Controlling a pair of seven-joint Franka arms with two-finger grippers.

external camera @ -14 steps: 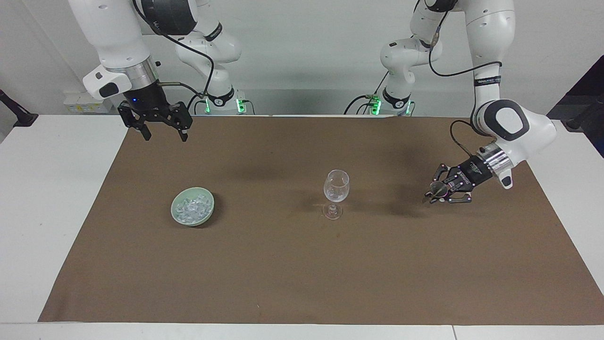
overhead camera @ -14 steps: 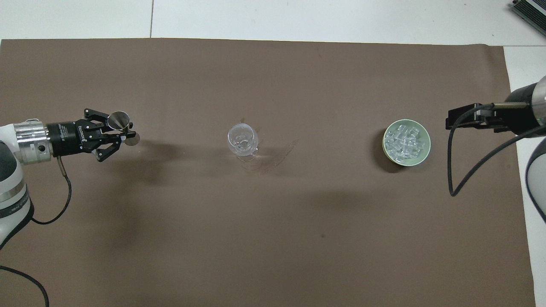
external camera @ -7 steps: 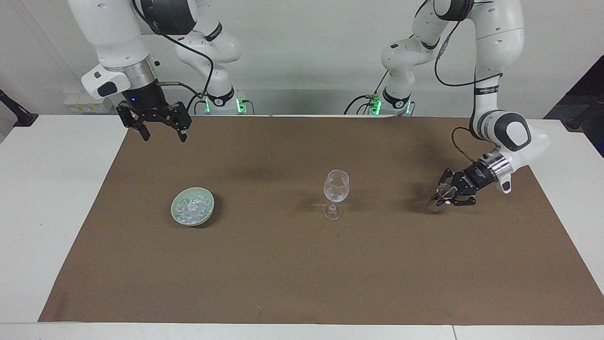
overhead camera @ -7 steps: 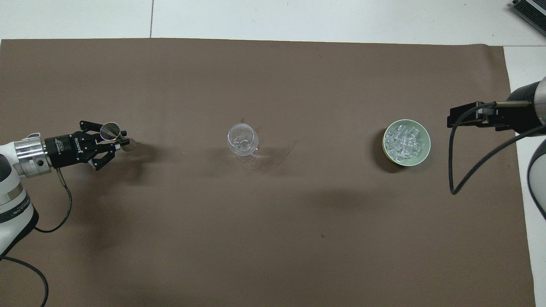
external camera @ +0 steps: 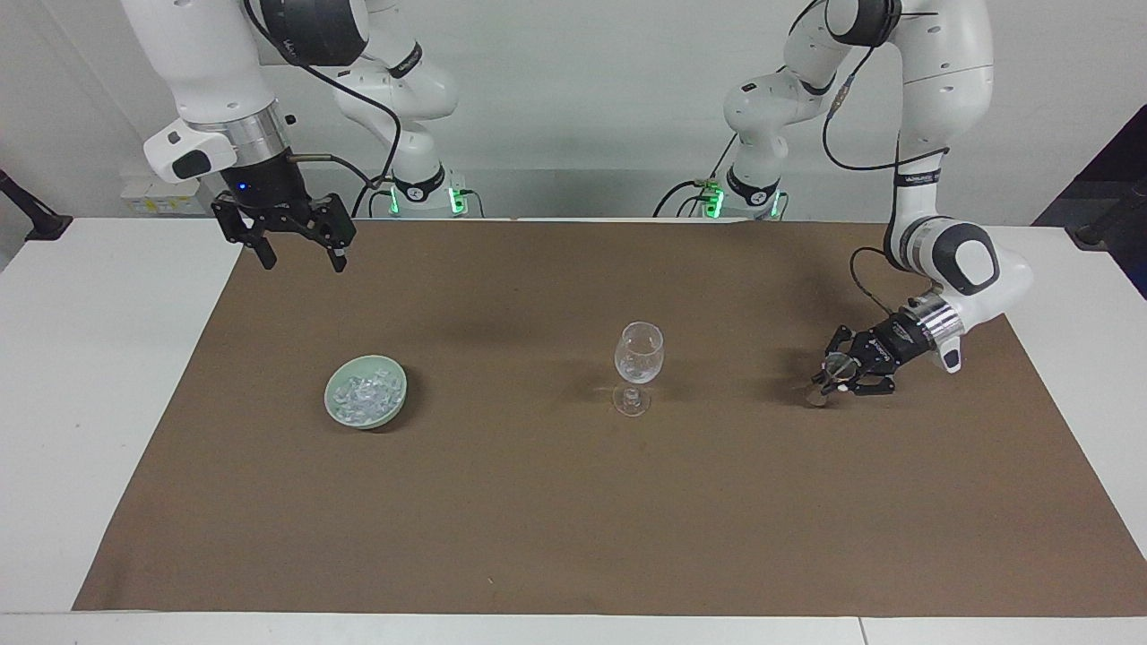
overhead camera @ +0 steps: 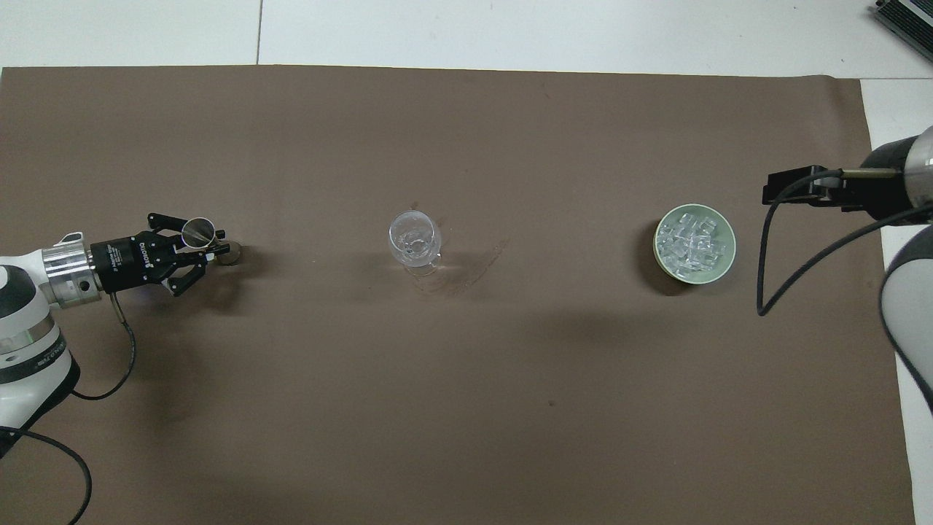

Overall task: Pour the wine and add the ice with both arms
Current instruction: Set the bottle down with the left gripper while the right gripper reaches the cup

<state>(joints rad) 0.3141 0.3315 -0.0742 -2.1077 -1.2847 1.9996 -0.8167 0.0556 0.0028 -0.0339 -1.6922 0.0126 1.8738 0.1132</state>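
Glassware sits mid-desk: a stemmed wine glass stands upright at the centre of the brown mat, with something clear and glinting in its bowl. Whether that is liquid, ice or both I can't make out from where I stand.

Seen from overhead, with twelve o'clock pointing away from the robots, the pale green dish lies at three o'clock of the glass, well apart from it. The ice is heaped inside the dish.

At nine o'clock of the glass, about as far off, the left end effector is down low by the mat. It is clenched on what looks like a small metal jigger, which is nearly upright, just slightly tilted, with its open mouth showing. One end of the jigger seems to touch the mat or sit just above it.

The right end effector waits with its fingers released and holding nothing. It hangs over the mat's edge at the right arm's end, around two o'clock of the dish.

My reading is that the jigger is being set down. To do that well, the wrist should roll until the jigger stands on its base. The grip should let go only once the base is flat on the mat, and the end effector should then draw straight back toward nine o'clock. A release while the jigger is tilted would likely send it rolling toward the glass.
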